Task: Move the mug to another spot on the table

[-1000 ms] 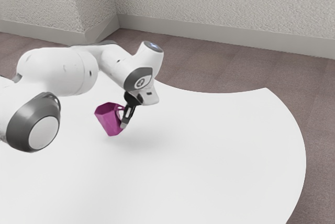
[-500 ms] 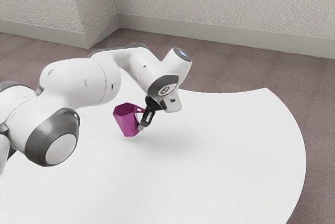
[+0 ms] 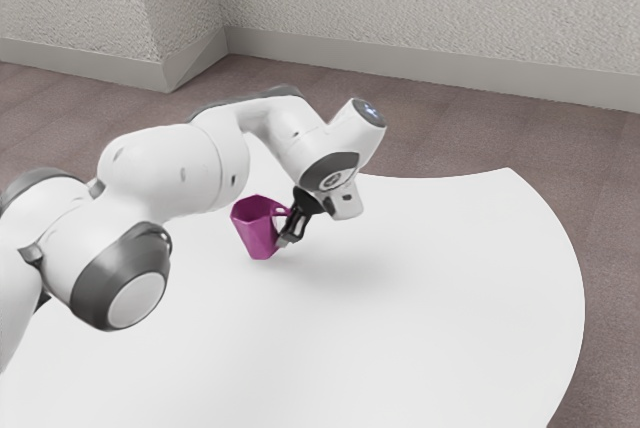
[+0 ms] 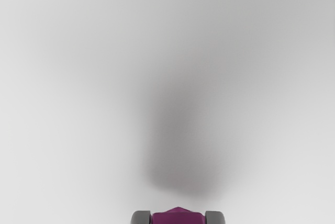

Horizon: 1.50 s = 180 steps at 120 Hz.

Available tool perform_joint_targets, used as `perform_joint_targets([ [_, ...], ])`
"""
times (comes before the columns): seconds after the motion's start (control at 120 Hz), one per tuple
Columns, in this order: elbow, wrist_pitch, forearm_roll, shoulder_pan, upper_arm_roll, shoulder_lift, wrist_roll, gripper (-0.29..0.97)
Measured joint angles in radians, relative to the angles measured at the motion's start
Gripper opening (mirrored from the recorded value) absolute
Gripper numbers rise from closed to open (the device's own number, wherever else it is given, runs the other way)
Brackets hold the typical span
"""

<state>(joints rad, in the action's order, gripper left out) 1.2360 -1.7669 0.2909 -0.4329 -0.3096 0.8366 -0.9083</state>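
While the arm [image 3: 170, 173] reaches in from the exterior view's left, you have the mug [image 3: 256, 228] hanging at its tip, tipped off upright and, as far as you can judge, clear of the bench [image 3: 450, 278]. It is a magenta, faceted cup, wide at the rim and narrowing to a small base, with flat hard-looking panels instead of a round wall. Just beside it to the right, the hand [image 3: 291, 235] is closed narrowly on the handle [image 3: 282, 216], and in the wrist view the two grey fingers [image 4: 141, 217] sit on either side of a purple piece.

Treat the mug as stiff and probably light, with no give under the pads. Because the hold is on the handle alone, the body hangs off to one side and could pivot about that thin loop, so the tilt is the thing to watch. The small base also leaves little margin when it goes down crooked.

Further right, a soft shadow [image 3: 345, 266] lies on the bench, which is smooth, white and matte, with a curved edge.
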Motion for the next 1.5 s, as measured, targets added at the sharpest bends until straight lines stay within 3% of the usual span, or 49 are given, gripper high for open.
perform_joint_targets([
  [0.633,-0.009,-0.014,-0.001,0.001,0.003,0.044,0.028,-0.05],
  [0.917,-0.002,-0.018,-0.011,0.001,0.003,0.045,0.029,0.42],
  [1.158,0.006,-0.033,-0.044,-0.015,0.006,0.022,0.032,0.60],
  [1.3,0.013,-0.038,-0.125,-0.027,0.007,-0.050,0.045,0.64],
  [1.5,0.059,-0.015,-0.231,0.034,0.009,-0.335,0.145,0.66],
])
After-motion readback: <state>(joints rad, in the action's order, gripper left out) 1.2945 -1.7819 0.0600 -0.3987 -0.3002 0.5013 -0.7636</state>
